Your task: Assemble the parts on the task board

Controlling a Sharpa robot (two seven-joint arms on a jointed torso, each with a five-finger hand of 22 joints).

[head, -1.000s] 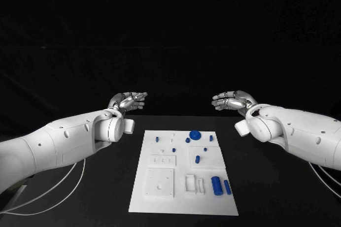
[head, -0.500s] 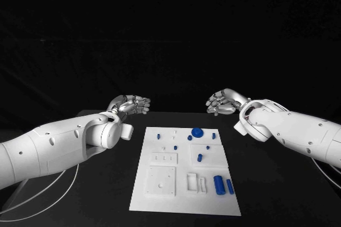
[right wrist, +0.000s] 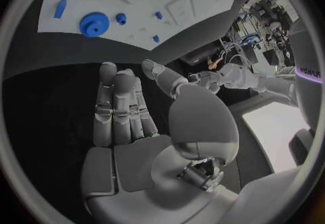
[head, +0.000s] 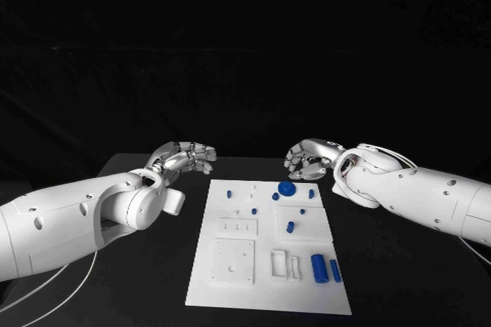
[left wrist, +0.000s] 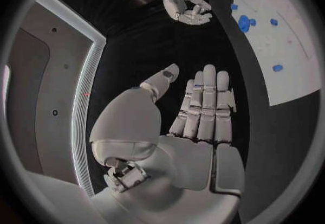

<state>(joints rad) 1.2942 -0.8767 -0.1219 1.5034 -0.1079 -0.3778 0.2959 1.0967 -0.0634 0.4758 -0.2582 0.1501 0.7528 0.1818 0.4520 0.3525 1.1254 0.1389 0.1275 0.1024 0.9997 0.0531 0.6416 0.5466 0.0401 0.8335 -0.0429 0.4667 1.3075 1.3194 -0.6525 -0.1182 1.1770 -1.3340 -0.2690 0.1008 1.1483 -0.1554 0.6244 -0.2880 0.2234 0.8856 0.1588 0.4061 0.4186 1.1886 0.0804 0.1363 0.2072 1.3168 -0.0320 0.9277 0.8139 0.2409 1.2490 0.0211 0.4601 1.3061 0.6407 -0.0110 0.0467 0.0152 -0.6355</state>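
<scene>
Right now we see the flat white rectangular task board (head: 268, 284) lying in the middle of the black surface (head: 409, 270), with our two hands raised at its far end, one on each side. Our left hand (head: 187, 157) hangs beyond the board's far left corner; in the left wrist view its fingers (left wrist: 206, 102) lie straight and side by side, the thumb standing off, and they hold nothing. Our right hand (head: 310, 159) hangs just beyond the far right corner, near the round blue gear (head: 287, 189); its fingers (right wrist: 122, 104) are curled with the thumb apart and nothing in them. Neither hand touches the board.

On the board, small blue pegs (head: 252, 193) stand beside the gear at the far end, another short blue piece (head: 289, 226) sits near the middle, and two blue cylinders (head: 318, 266) lie together at the near right edge.
</scene>
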